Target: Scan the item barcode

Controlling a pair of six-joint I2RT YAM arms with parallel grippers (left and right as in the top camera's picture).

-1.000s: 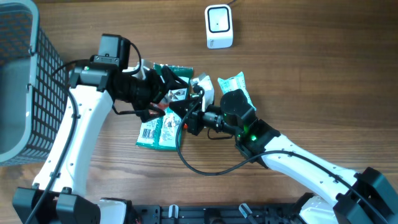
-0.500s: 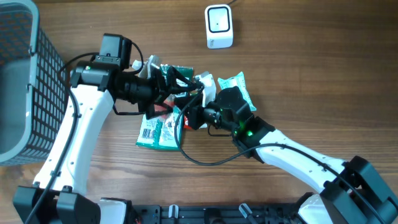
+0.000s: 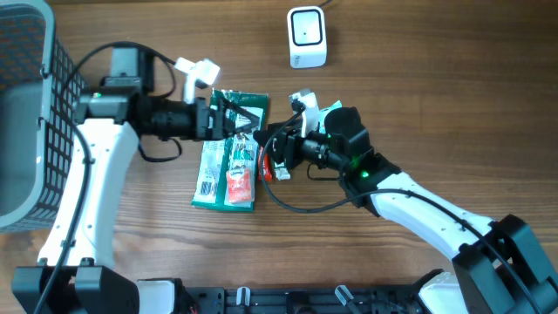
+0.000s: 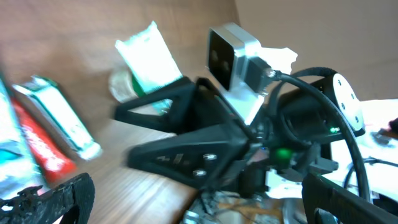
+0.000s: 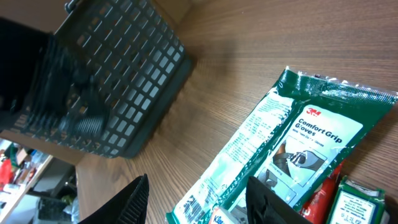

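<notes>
Sitting on the table [image 3: 453,105], one scanner [image 3: 307,37], one basket [image 3: 65,131].

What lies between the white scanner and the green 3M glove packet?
Nothing: the overhead view shows only bare wooden table between the scanner and the glove packet.

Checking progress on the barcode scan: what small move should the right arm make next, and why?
Probably move the right tool away to the right, towards the light teal packet: the tool stands open and empty above the glove packet, the packet lies flat on the table, and nothing is at the scanner yet.
</notes>
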